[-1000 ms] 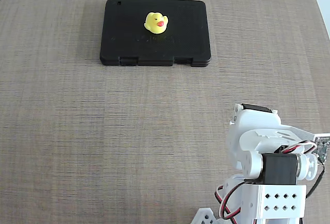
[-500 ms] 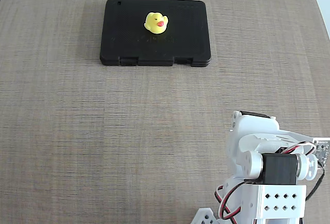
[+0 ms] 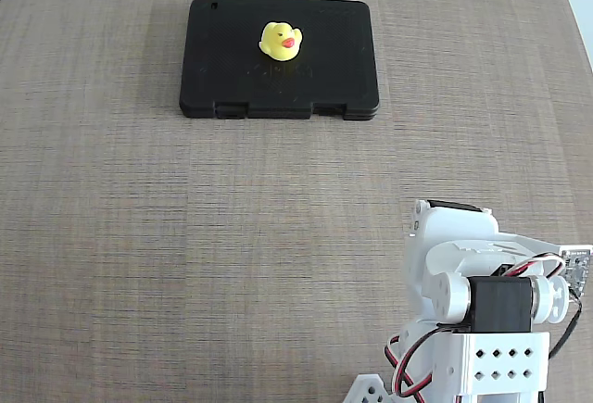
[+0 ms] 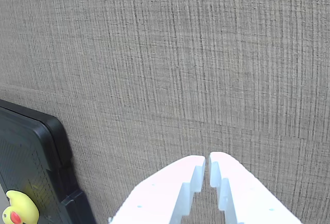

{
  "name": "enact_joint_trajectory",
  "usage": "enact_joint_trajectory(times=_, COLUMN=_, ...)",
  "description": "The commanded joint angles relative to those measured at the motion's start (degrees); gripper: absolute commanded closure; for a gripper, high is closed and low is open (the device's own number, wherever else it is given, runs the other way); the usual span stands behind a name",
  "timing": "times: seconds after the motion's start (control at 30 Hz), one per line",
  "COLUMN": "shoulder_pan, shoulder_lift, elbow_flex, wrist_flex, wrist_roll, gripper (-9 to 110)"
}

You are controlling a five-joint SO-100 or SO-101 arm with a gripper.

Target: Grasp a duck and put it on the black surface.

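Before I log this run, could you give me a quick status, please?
Claw shut, empty, clear of the plate. Rubber duck sitting on black plate. Nothing in the way.

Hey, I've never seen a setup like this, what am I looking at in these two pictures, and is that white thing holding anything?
It's a small white robot arm on a woven-textured table. One picture comes from a fixed camera looking down from above. The other comes from a camera riding on the arm's wrist, so its gripper shows at the bottom, its two fingers nearly together and holding nothing. On the table lies a black plate, and a tiny yellow duck sits on it, apart from the arm.
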Motion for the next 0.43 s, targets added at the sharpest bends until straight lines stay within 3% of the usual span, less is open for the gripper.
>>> enact_joint_trajectory(times=0.0, shoulder_pan=-0.35, shoulder_lift=3.78, elbow_flex=-2.37, wrist_flex=0.18, wrist_roll=0.09, gripper=102)
enact_joint_trajectory(times=0.4, shoulder_pan=-0.62, shoulder_lift=3.6, elbow_flex=-2.37, wrist_flex=0.18, wrist_roll=-0.18, gripper=102)
